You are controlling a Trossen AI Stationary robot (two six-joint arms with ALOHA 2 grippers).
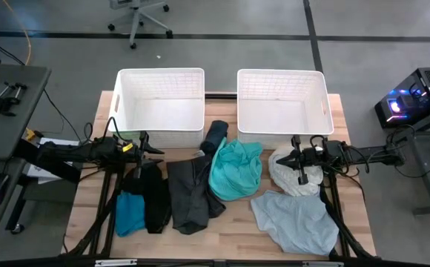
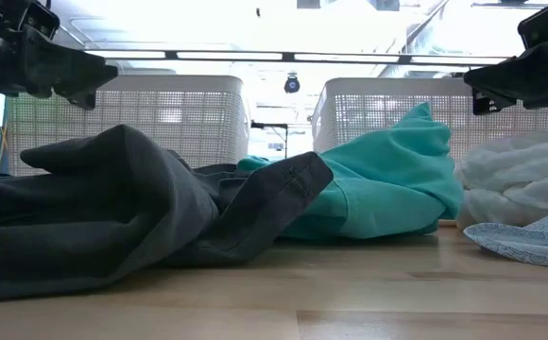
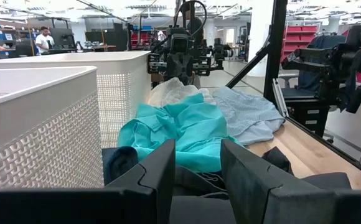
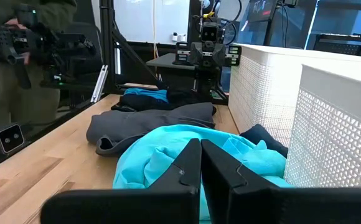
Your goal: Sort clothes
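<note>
I'm hovering both arms over the table [image 1: 230, 241], and the clothes are lying spread below and between my grippers. My left gripper [image 1: 147, 146] is hanging just above the black garment [image 1: 154, 194], with the turquoise one [image 1: 130, 211] beside it at the table's left. My right gripper [image 1: 298, 157] is hanging over the white bundle [image 1: 293, 178], not touching it as far as I can tell from the low view.

My left fingers [image 3: 159, 168] are standing a little apart, a narrow gap showing between them, and nothing is sitting in that gap. My right fingers [image 4: 187, 165] are pressed together, tip against tip, gripping nothing.

Between the arms I'm seeing the grey garment [image 1: 189, 194] stretched out flat, the teal one [image 1: 233, 169] bunched just right of it, and a navy piece [image 1: 215, 137] tucked against the baskets. The pale blue one [image 1: 300, 219] is lying nearer the front edge, below the white bundle and touching it.

Counting now: seven garments, all on the table. Two white baskets at the far edge, the left basket [image 1: 160, 78] and the right basket [image 1: 281, 78], side by side, and I'm seeing no clothes in either.
</note>
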